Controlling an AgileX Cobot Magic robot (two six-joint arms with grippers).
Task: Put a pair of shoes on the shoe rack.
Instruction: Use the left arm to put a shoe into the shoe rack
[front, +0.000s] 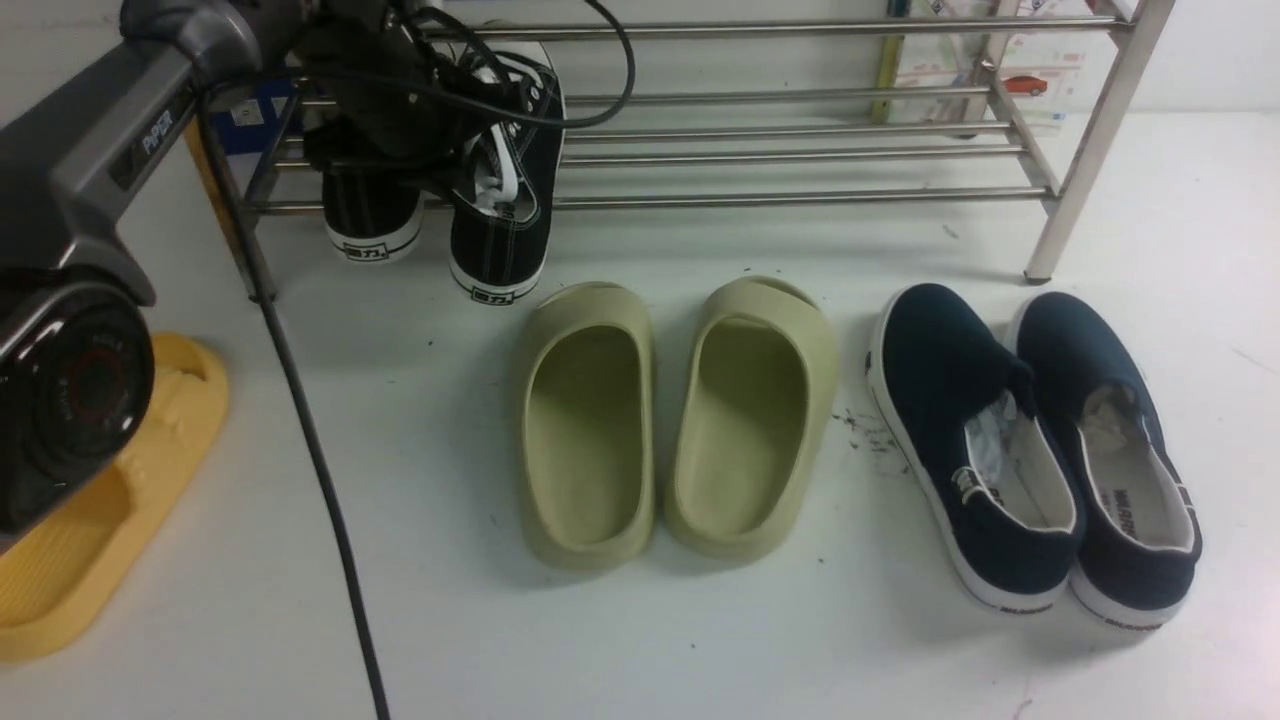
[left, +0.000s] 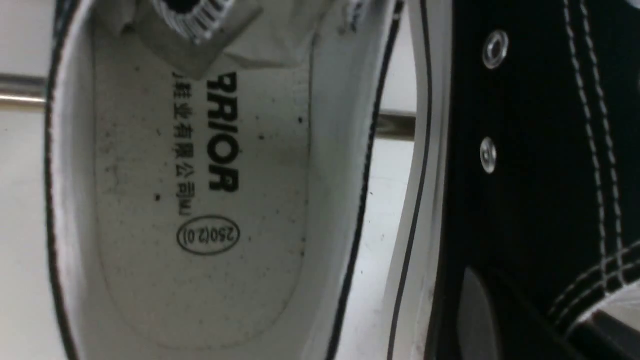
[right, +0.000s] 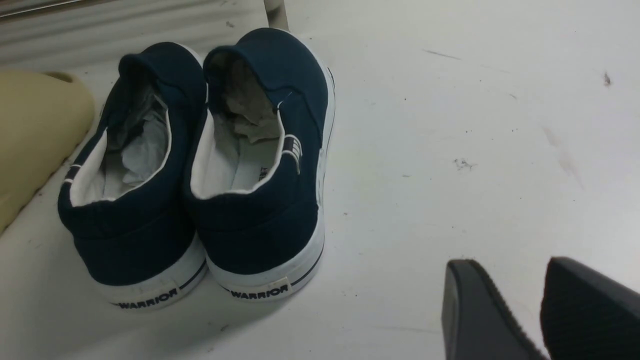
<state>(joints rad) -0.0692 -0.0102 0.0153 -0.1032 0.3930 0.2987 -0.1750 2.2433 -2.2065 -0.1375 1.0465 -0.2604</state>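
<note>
- Clamping the left gripper (left: 545, 320) on a canvas wall of the pair of shoes (front: 500, 200), at eleven o'clock; holding that sneaker tilted, heel overhanging.
- Lying toes-in across the lower bars of the shoe rack (front: 800, 155); probably being settled before release.
- Hanging the right gripper (right: 507, 280) apart above the table (right: 475, 125), near the navy slip-ons (front: 1040, 450) at four o'clock.

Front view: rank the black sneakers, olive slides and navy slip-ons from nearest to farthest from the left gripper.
1. Black sneakers, on the rack, at the left gripper.
2. Olive slides, in the middle.
3. Navy slip-ons, far right.
</note>
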